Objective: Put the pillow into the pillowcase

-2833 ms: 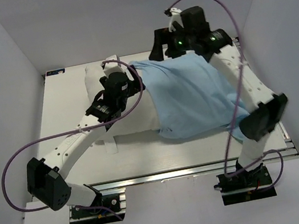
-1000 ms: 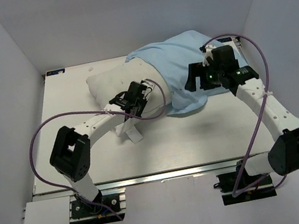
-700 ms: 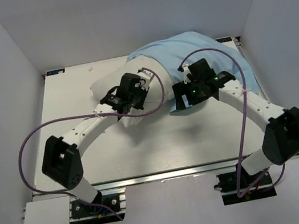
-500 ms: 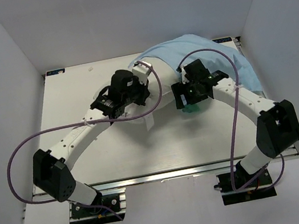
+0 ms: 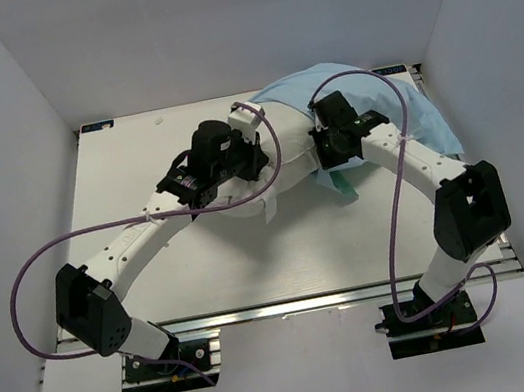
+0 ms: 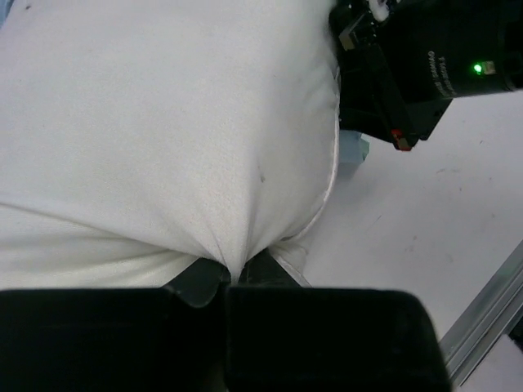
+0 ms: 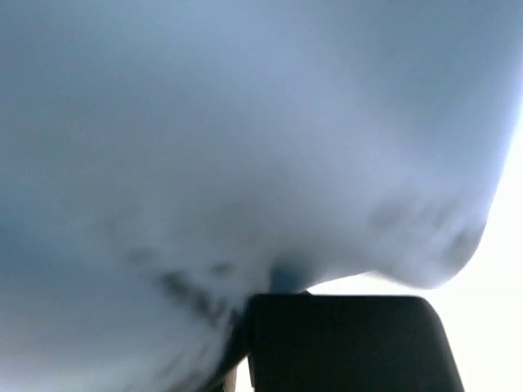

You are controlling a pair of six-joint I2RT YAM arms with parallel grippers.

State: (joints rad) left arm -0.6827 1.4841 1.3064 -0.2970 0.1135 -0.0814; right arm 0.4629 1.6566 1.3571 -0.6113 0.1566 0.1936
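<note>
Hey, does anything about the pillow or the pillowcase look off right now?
The pillowcase lies bunched over the right end of the pillow, toward the far right corner of the table, plain light blue side out. A strip of its teal patterned face pokes out at the near edge, so it may be inside out.

table (image 5: 253, 258): white | walls (image 5: 0, 151): grey, on three sides | rail (image 5: 292, 305): metal, near edge

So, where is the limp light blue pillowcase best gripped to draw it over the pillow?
On the light blue fabric pillowcase, probably the open hem, where its teal face folds out beside the plump white pillow. Come from the pillow side, low: that edge lies loose, the rest drapes smooth.
</note>
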